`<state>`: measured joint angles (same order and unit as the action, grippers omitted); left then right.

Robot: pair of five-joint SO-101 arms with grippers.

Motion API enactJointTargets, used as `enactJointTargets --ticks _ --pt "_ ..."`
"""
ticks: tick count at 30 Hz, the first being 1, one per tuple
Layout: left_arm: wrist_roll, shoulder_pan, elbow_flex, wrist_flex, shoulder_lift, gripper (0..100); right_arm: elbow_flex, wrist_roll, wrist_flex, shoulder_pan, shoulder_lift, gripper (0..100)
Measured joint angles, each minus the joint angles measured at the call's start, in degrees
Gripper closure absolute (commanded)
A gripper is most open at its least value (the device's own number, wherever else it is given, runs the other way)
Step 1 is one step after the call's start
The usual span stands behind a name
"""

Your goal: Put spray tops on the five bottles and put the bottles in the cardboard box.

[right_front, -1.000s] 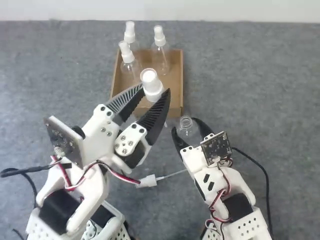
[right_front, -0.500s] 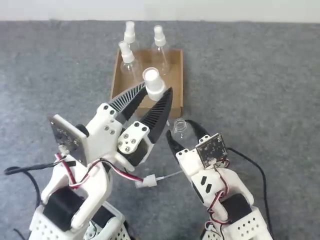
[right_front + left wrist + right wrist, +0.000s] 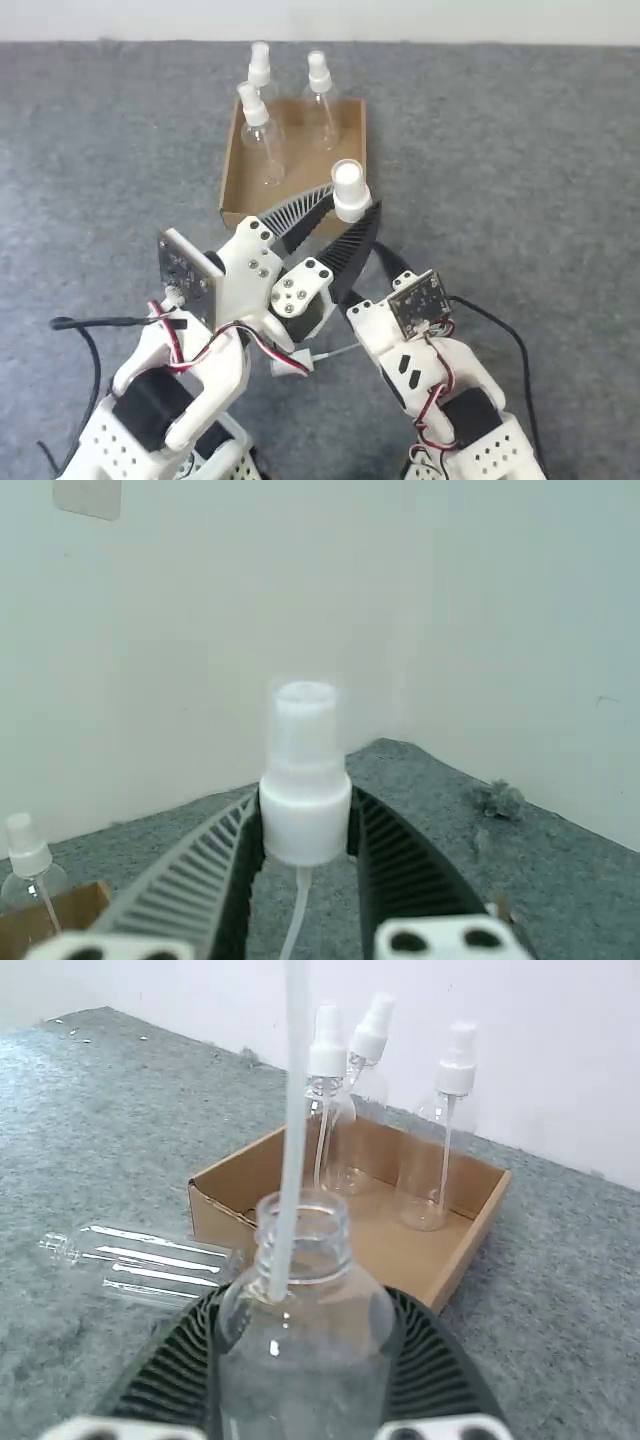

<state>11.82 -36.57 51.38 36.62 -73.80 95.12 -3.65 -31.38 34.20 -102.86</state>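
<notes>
My left gripper (image 3: 345,218) (image 3: 303,825) is shut on a white spray top (image 3: 348,188) (image 3: 303,780), held upright above the right gripper. The top's thin tube (image 3: 291,1110) hangs down into the open neck of a clear bottle (image 3: 305,1330). My right gripper (image 3: 305,1360) (image 3: 385,272) is shut on that bottle, just in front of the cardboard box (image 3: 345,165) (image 3: 470,1230). Two bottles with tops (image 3: 252,115) (image 3: 319,80) stand in the box. A third topped bottle (image 3: 260,62) stands at its far wall. In the high view the left fingers hide the held bottle.
One bare bottle (image 3: 140,1260) lies on its side on the grey carpet beside the box's front corner. A loose spray top (image 3: 292,362) with its tube lies between the two arm bases. Open carpet stretches to either side of the box.
The left gripper carried the spray top to the right, from over the box's front edge to above the right gripper's bottle. The right arm shifted the bottle slightly left, under it.
</notes>
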Motion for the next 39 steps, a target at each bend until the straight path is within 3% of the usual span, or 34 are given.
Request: enactJointTargets --ticks 18,24,29,39 --pt "0.0 6.2 1.4 -3.7 -0.1 99 0.0 0.0 0.0 0.0 0.0 98.0" --pt "0.0 5.8 4.7 -5.8 -0.1 99 0.0 0.0 0.0 0.0 0.0 98.0" --pt "0.0 1.7 9.9 -9.0 0.0 99 0.0 0.0 0.0 0.0 0.0 98.0" --pt "0.0 1.1 10.6 -8.2 0.0 99 0.0 0.0 0.0 0.0 0.0 98.0"
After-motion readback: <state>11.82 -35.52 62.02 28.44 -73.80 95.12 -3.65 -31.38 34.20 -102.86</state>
